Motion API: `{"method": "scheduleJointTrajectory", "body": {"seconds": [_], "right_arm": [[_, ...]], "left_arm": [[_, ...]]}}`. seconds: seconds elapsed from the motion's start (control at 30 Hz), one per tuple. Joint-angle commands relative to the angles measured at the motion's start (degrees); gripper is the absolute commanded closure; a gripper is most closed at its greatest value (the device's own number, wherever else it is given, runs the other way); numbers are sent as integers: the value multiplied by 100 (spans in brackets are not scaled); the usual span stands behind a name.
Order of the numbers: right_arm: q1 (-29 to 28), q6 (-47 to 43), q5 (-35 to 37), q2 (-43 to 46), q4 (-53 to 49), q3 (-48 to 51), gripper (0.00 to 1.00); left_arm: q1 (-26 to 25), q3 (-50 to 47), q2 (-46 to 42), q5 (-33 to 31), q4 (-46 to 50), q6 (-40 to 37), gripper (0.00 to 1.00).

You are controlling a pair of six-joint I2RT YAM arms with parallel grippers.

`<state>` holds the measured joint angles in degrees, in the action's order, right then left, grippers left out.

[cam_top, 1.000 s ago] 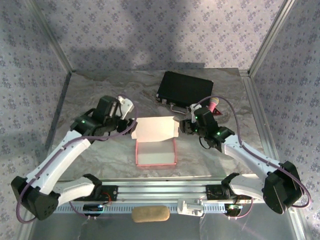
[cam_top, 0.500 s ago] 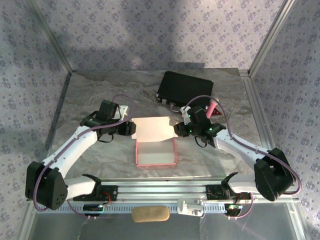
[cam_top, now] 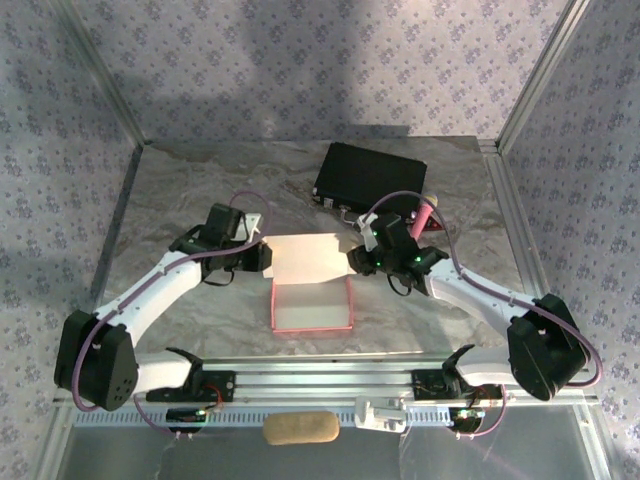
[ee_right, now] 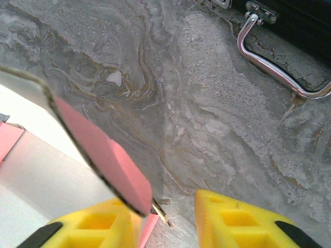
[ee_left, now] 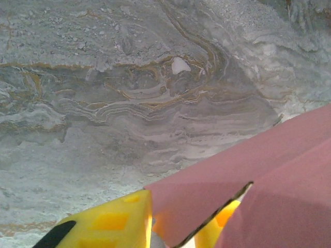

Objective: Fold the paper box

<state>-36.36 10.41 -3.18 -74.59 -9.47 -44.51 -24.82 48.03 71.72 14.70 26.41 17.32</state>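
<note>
Top external view: within the last second the left arm (cam_top: 170,280) comes down and the right arm (cam_top: 470,295) shifts slightly inward. Both sets of jaws now sit at the 2 side edges of the lid flap of the paper box (cam_top: 312,308), and both narrow over the same interval. The box itself is unmoved, mid-surface (cam_top: 200,200), apart from the black case (cam_top: 370,175) behind it.

Left wrist view: pink card lies across the gap between the 2 yellow pads (ee_left: 111,222), and 1 pad is half hidden behind it. Cannot tell whether the left jaws already press the card.

Right wrist view: the right jaws stand apart, with bare surface visible between the pads (ee_right: 243,222). The flap corner lies over the inner edge of the other pad and is not pinched.

Judgement: approach done, grasp of the lid flap under way, fold itself not yet started.

Orientation: the tray opens upward, with its long axis running left-right across the surface. The lid flap joins the far long wall, shows its pale inside face, and points toward the black case.
</note>
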Motion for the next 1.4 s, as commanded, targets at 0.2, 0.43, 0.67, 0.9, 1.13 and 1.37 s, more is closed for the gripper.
{"method": "scheduleJointTrajectory", "body": {"seconds": [0.2, 0.43, 0.67, 0.9, 1.13, 1.37], "right_arm": [[-244, 137, 553, -86, -162, -222, 80], [-471, 534, 1040, -139, -77, -252, 92], [-778, 927, 1659, -248, 63, -312, 99], [-1004, 1320, 2314, -552, 684, -493, 100], [-1029, 917, 2644, -1235, 2454, -483, 100], [-1036, 567, 2803, -1739, 4105, -50, 100]], "left_arm": [[-362, -230, -75, -596, -488, 684, 86], [-526, -354, -206, -1042, -770, 1227, 91], [-712, -398, -419, -1566, -1134, 1685, 92], [-753, -191, -311, -1935, -1649, 1689, 91], [-380, -122, 203, -1594, -2793, 1277, 91], [-169, -777, 280, -1344, -4167, 1102, 91]]}}
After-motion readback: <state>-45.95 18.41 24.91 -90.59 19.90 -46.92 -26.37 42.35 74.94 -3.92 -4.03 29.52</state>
